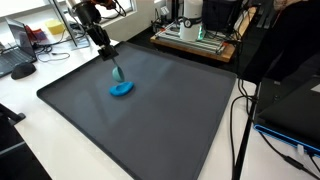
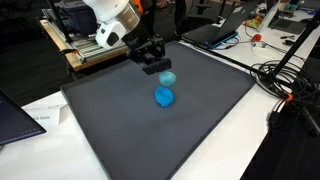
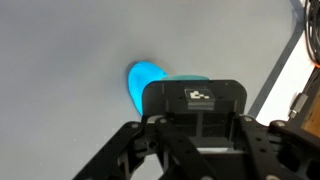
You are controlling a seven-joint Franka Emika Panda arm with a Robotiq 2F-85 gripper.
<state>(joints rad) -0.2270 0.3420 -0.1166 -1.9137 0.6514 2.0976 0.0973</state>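
pincer (image 2: 157,69), clamped narrow on a teal piece (image 2: 167,77), hangs well above a blue piece (image 2: 164,97) on the grey mat (image 2: 120,130).

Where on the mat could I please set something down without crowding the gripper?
The grey mat is bare from the blue object to its near edge and toward the cables. It is crowded only under the gripper, which holds a teal piece well above the blue object.
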